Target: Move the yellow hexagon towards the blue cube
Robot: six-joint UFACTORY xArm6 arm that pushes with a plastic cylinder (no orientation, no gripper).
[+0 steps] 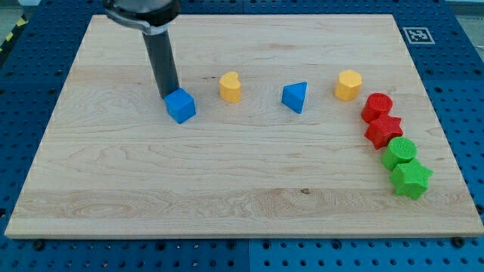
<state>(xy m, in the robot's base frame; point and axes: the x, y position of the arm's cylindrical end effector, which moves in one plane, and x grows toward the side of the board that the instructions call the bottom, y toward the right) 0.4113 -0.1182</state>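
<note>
The yellow hexagon [349,85] sits toward the view's upper right on the wooden board [227,181]. The blue cube [181,106] sits left of centre. My tip [169,95] is at the cube's upper left edge, touching or nearly touching it, far to the left of the hexagon. Between the cube and the hexagon lie a yellow heart [231,87] and a blue triangle [296,97].
At the view's right, a red round block [376,106], a red star [384,131], a green round block [398,153] and a green star [411,180] form a curved line below the yellow hexagon. A marker tag [417,35] is at the board's upper right corner.
</note>
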